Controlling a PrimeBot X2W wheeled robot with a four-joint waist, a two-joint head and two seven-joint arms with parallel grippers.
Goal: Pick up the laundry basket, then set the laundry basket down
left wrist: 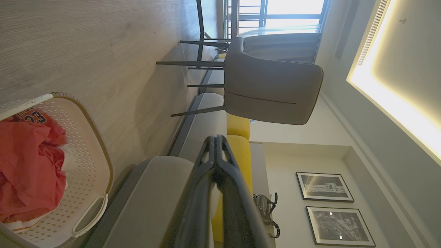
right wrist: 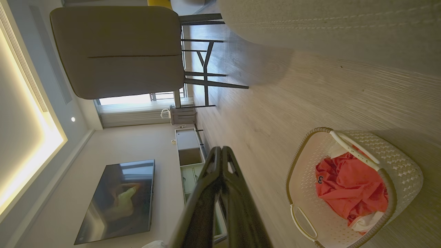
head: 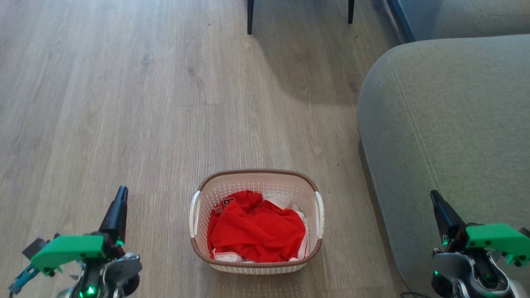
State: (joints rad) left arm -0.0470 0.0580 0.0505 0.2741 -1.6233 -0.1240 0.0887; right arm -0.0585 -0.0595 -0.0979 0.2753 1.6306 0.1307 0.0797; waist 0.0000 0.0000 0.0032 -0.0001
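Note:
The laundry basket (head: 256,178), cream-white with a brown rim and white side handles, stands on the wooden floor between my two arms, red clothing inside it. It also shows in the left wrist view as the laundry basket (left wrist: 91,151) and in the right wrist view as the laundry basket (right wrist: 399,162). My left gripper (head: 121,193) is at the lower left, well apart from the basket, its fingers pressed together and empty; the left gripper (left wrist: 216,139) shows the same. My right gripper (head: 434,195) is at the lower right over the sofa's edge, shut and empty, as the right gripper (right wrist: 220,151) confirms.
A grey sofa (head: 447,124) fills the right side, close to the basket's right handle. Dark chair legs (head: 250,16) stand at the far end of the floor. A grey chair (left wrist: 272,89) and a television (right wrist: 117,199) are farther off.

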